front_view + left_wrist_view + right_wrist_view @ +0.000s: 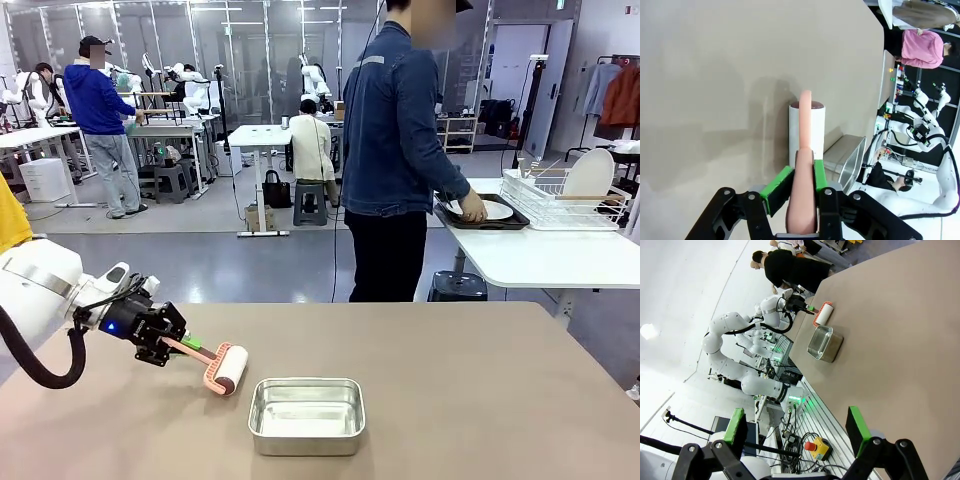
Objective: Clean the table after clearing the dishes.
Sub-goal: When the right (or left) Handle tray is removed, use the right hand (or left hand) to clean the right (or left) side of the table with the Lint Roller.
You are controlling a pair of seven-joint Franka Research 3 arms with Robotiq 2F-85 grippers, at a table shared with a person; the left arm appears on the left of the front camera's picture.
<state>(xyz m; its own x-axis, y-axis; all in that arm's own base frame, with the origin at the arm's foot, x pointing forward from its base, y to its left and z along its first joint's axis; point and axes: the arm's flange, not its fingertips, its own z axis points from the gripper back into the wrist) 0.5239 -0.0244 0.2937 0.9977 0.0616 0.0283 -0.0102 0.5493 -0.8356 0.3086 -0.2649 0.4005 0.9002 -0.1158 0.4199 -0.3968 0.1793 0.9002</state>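
Note:
My left gripper [183, 346] is shut on the pink handle of a roller [228, 369], whose white drum rests on the brown table [450, 400] at the left. In the left wrist view the green pads [777, 186] clamp the handle, and the roller [806, 125] points away over the table [715, 75]. My right gripper [796, 425] hangs open with nothing between its fingers, high above the table [890, 340]. A white plate [495, 211] on a dark tray [516, 222] sits on a white side table, with the person's hand [468, 209] on it.
A steel pan [306, 413] stands near the front middle of the table, just right of the roller; it also shows as the pan [825, 342] in the right wrist view. A white dish rack [565, 195] holds a plate on the side table. The person [395, 140] stands at the far edge.

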